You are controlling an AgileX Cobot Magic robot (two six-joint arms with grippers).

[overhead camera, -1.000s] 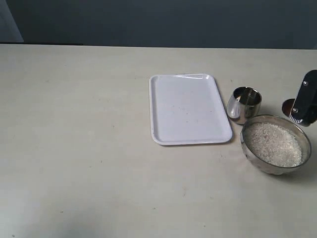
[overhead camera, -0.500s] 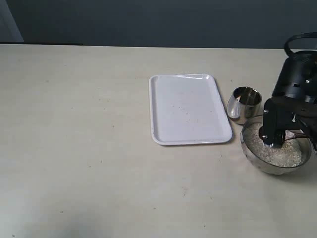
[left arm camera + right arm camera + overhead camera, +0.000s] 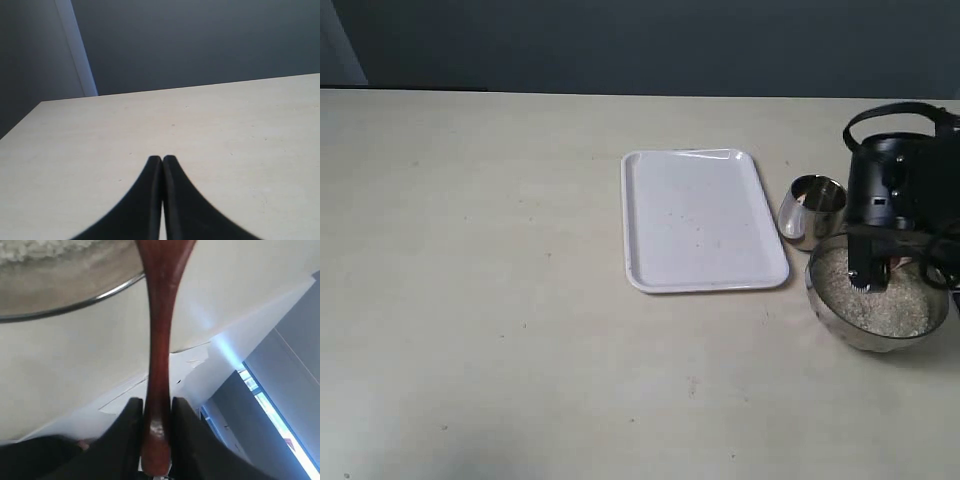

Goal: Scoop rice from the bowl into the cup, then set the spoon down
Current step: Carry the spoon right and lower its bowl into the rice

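The wide steel bowl (image 3: 836, 316) stands at the right of the table, holding white rice (image 3: 876, 303). Just behind it to the left is the small steel cup (image 3: 813, 210). My right gripper (image 3: 867, 274) hangs just off the bowl's right side. In the right wrist view the right gripper (image 3: 157, 407) is shut on the slim handle of the reddish-brown spoon (image 3: 160, 335), which reaches over the bowl's rim (image 3: 75, 304) toward the rice (image 3: 35, 249); its oval end is out of view. My left gripper (image 3: 162, 160) is shut and holds nothing, over bare table.
A white rectangular tray (image 3: 700, 218) lies left of the cup, near the table's middle. The right arm's black body (image 3: 900, 185) stands behind the bowl and beside the cup. A dark wall runs along the table's far edge.
The right arm has come in from the right edge and now sits over the bowl. Over the last half second it shifted slightly toward the cup. Bowl, cup and tray have not moved.
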